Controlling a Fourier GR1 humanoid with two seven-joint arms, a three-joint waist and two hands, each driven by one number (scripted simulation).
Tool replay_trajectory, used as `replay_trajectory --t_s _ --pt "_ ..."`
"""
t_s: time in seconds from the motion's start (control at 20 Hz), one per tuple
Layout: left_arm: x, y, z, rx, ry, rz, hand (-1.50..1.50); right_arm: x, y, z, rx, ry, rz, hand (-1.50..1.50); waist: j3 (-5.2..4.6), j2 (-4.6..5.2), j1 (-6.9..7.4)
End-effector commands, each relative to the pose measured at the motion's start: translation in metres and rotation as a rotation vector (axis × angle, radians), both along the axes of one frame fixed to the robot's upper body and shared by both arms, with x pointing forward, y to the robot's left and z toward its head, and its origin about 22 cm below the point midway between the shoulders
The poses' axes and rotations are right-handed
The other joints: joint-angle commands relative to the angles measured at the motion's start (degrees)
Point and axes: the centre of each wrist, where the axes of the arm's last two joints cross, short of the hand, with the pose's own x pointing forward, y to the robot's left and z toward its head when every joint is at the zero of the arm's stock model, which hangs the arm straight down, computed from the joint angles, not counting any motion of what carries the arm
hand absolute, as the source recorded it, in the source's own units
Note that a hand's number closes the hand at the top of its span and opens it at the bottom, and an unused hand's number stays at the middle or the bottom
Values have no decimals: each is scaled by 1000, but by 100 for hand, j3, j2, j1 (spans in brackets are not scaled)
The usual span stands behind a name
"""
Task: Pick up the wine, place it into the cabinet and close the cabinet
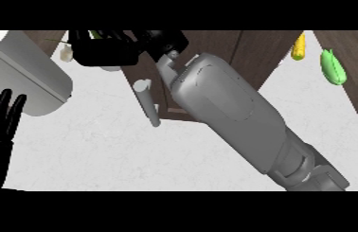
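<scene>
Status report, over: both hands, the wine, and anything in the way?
Right hand far forward at the cabinet, fingers curled, contents hidden. Left hand open, resting at left edge. Wine not visible. Cabinet handle close beside the right forearm.

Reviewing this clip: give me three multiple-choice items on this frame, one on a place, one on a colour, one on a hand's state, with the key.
1. Where does the robot's right hand show?
A. top left, by the dark brown wooden cabinet
B. bottom right corner
C. resting on the white counter

2. What colour is the elongated vegetable at the far right?
A. red
B. green
C. blue

3. How is the left hand at the left edge?
A. curled round a bottle
B. open, fingers up
C. pushing the door

Key: 1 A, the grey right forearm stretches up to it; 2 B, it is bright green beside a yellow corn cob; 3 B, straight fingers hold nothing.
</scene>
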Motion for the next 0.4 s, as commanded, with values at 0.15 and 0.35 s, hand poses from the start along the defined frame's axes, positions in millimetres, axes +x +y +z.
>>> replay_trajectory --t_s 0.15,0.35 --pt "7 -6 5 -4 -7 -5 -150 47 -45 -26 -81 -1 -202 150 47 269 -41" --pt "8 -3 3 -2 -8 -10 -150 49 -52 -27 -71 -1 -204 150 47 244 -47"
